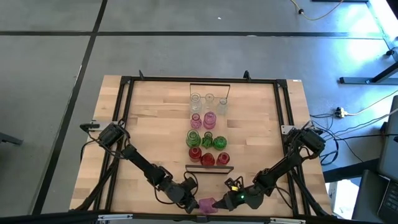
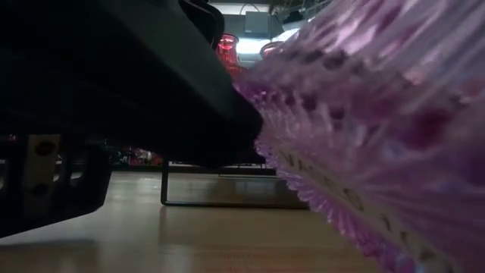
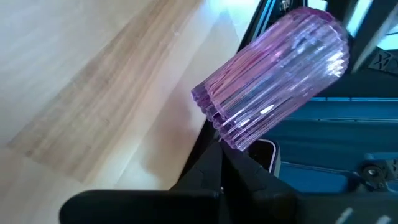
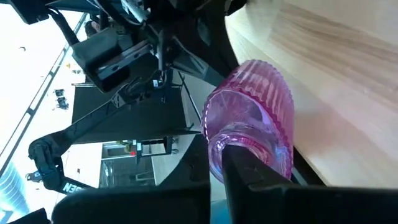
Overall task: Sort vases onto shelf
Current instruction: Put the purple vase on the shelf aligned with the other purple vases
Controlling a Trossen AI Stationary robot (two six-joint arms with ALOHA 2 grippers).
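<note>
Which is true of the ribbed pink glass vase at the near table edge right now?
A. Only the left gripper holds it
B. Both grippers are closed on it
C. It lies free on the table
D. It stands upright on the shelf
B: the ribbed pink glass vase sits between the left gripper and right gripper, each closed on one end.

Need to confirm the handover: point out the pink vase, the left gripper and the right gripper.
pink vase point(image 1: 206, 205), high view, its ribbed body.
left gripper point(image 1: 192, 204), high view, fingertips at the vase.
right gripper point(image 1: 221, 203), high view, fingertips at the vase.
</note>
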